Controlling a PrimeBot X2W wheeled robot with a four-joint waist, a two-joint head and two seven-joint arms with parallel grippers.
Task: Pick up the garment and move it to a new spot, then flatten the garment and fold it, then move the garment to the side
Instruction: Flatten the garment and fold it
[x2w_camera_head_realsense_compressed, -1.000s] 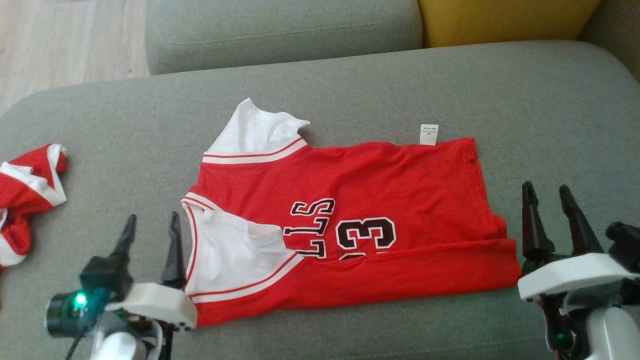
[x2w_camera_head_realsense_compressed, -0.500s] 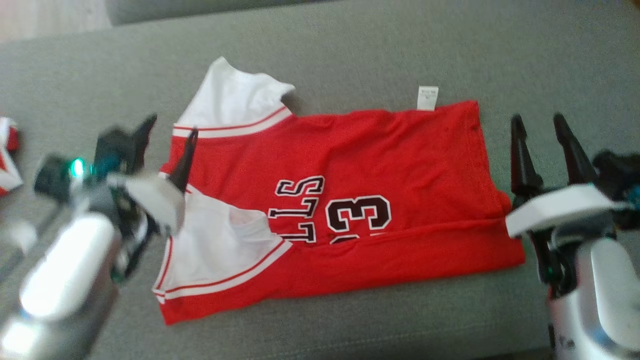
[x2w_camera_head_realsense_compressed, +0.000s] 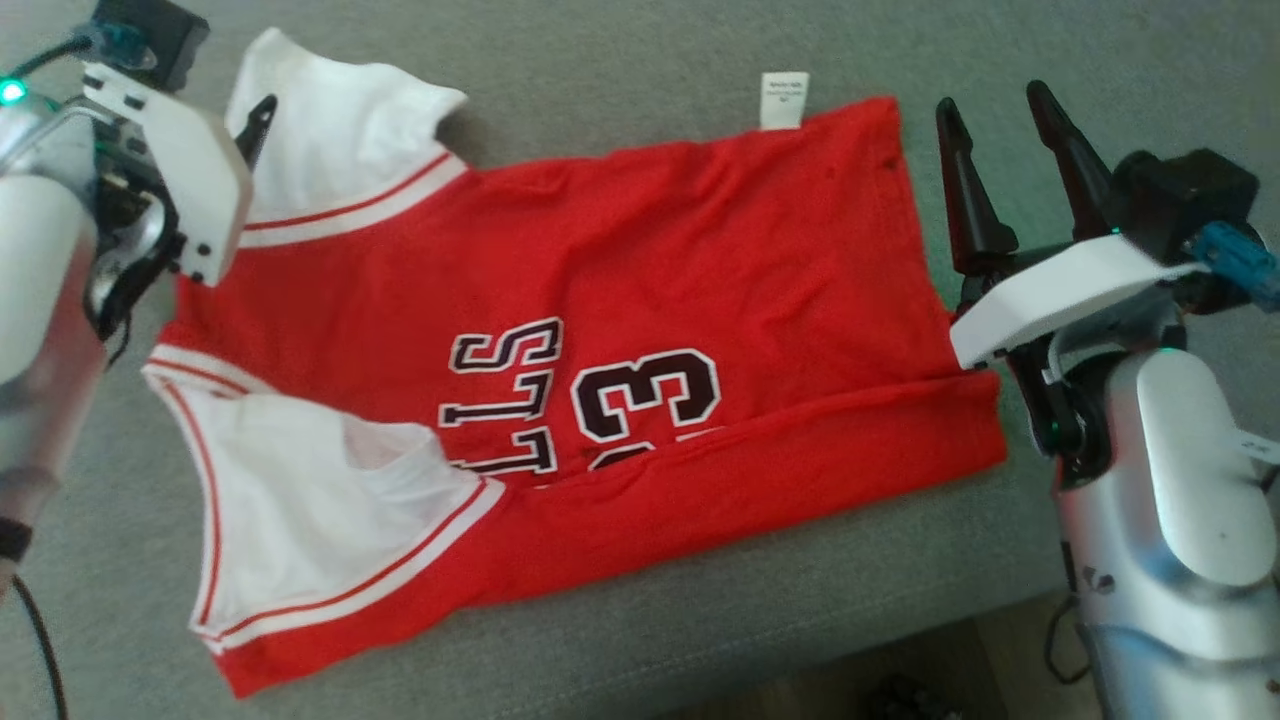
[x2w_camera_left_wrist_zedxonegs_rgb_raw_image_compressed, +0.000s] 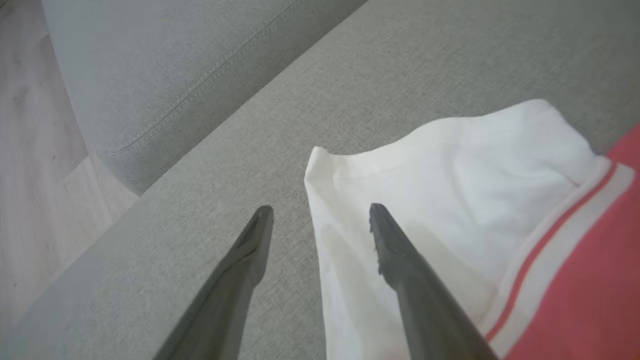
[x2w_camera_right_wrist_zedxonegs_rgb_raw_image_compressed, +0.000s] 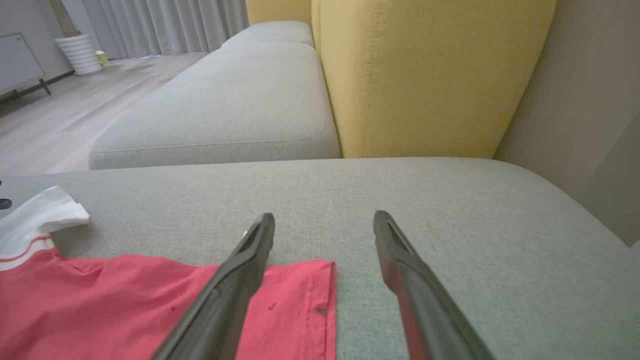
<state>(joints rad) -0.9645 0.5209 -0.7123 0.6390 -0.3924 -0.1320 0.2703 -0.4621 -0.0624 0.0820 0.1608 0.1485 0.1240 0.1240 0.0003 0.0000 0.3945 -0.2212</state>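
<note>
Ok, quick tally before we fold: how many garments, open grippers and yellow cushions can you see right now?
Garments: 1, the red jersey
Open grippers: 2, the left gripper and the right gripper
Yellow cushions: 1, the yellow cushion
Total: 4

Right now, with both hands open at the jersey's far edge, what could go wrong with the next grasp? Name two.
The left hand straddles the edge of the white sleeve, one finger over bare sofa, so closing may catch only a thin lip that slips out. The right hand hangs at the red hem corner and may pinch just one layer, so lifting could skew the jersey.
</note>
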